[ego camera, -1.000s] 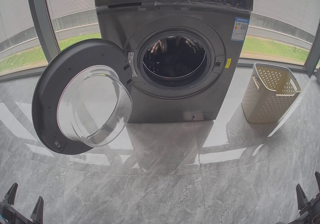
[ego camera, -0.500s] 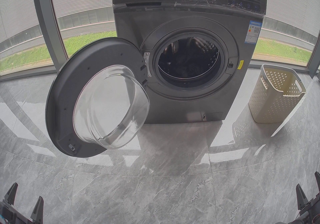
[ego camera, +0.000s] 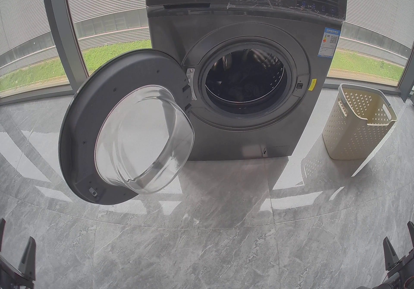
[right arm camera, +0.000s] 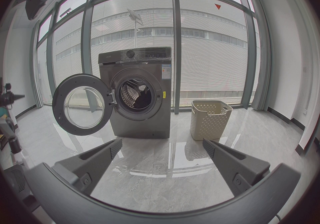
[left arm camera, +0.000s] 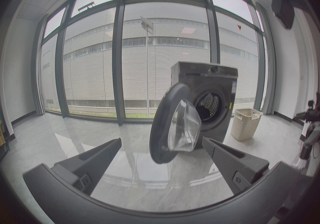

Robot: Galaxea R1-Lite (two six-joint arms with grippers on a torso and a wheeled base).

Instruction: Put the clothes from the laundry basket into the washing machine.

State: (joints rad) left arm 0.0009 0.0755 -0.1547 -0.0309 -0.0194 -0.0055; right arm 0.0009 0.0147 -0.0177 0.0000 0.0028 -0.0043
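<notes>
The left tool (left arm camera: 161, 140) stands wide, its two dark pointed fingers spread far apart, and it sits low in the lower left corner of the head view above the glossy grey stone floor (ego camera: 215, 242). The right tool (right arm camera: 161, 141) is equally wide, in the lower right corner of that view. Both are well apart from the washing machine (ego camera: 241, 70), which fills the upper centre of the frame in front of tall windows (ego camera: 108, 9). Its round door (ego camera: 86, 130) is swung fully open toward the left of the frame, the clear bowl facing outward. Inside the drum (ego camera: 243, 76) lies a dark heap, too dim to identify surely as clothes. The cream perforated laundry basket (ego camera: 358, 126) stands upright on the floor at centre right, near the machine but not touching it.
</notes>
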